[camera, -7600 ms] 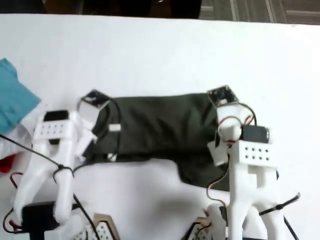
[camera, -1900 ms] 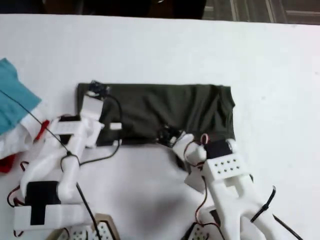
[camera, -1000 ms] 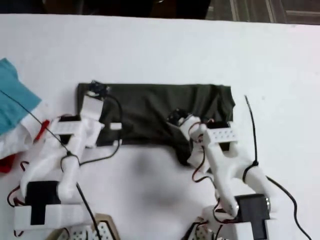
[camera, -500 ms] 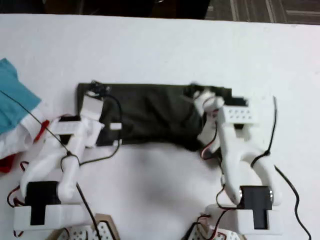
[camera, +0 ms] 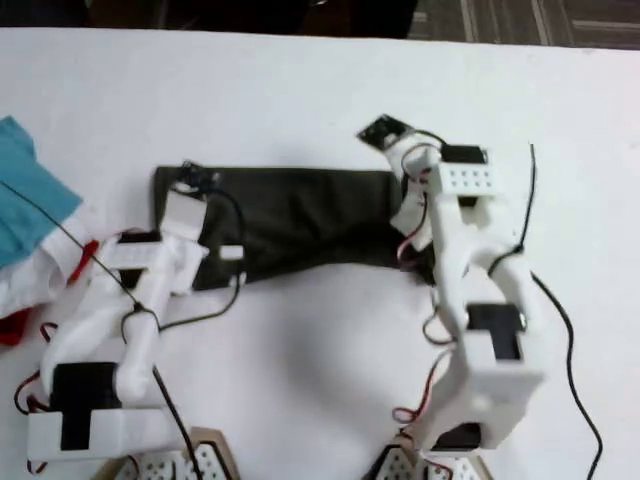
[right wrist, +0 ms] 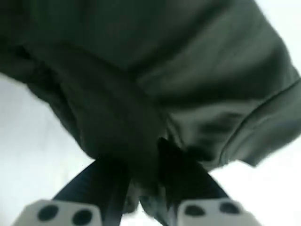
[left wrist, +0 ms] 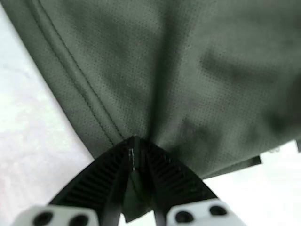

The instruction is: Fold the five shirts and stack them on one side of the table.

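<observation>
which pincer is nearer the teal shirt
Left. The left pincer grips the dark shirt at its end toward the teal shirt; the right pincer grips the opposite end.

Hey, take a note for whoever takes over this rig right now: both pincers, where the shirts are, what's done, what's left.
Left pincer: shut on the green shirt, left end.
Right pincer: shut on its bunched right end.
Teal cloth, white cloth and red cloth lie heaped at the left edge of the table.
Done: green shirt lies as a long band.
Left: finish folding it, stack it, then likely the heap, which looks unfolded.
</observation>
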Controlling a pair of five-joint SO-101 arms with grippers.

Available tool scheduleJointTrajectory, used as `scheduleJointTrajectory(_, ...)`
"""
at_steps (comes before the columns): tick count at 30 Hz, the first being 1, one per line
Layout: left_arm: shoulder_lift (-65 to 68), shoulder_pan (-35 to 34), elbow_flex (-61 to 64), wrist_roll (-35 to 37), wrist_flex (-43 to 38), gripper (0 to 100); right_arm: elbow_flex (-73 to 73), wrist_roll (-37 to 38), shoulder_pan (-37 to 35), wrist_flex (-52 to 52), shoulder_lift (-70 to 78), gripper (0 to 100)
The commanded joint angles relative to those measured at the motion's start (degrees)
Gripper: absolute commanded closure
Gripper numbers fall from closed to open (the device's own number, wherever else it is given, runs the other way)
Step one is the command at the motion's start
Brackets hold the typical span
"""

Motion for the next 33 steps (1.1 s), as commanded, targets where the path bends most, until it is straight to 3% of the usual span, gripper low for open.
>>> scheduleJointTrajectory(1, -1.32, 0.00, 0.13, 0.70, -0.88, 98, -8.97, -7.38, 0.22, -0.84, 3.74, 84.4)
scheduleJointTrajectory(7, -1.32, 0.00, 0.13, 0.70, -0.88, 98, -17.41, -20.75, 0.22, -0.75, 4.70, 80.9)
scheduleJointTrajectory(13, -1.32, 0.00, 0.13, 0.70, -0.88, 98, -19.52, -18.99, -0.40, 8.31, 1.01, 81.5)
scheduleJointTrajectory(18, -1.32, 0.00, 0.13, 0.70, -0.88, 98, -19.43, -10.29, -3.12, 18.15, 0.04, 98.5)
scheduleJointTrajectory(19, -1.32, 0.00, 0.13, 0.70, -0.88, 98, -19.34, -9.58, -3.82, 18.77, 0.13, 98.1)
scheduleJointTrajectory(24, -1.32, 0.00, 0.13, 0.70, -0.88, 98, -17.23, -10.20, -7.08, 8.13, 0.31, 93.9)
scheduleJointTrajectory(27, -1.32, 0.00, 0.13, 0.70, -0.88, 98, -15.65, -16.18, -8.31, 0.57, 3.03, 93.7)
scheduleJointTrajectory(33, -1.32, 0.00, 0.13, 0.70, -0.88, 98, -19.25, -19.52, -9.63, -2.86, 12.44, 93.6)
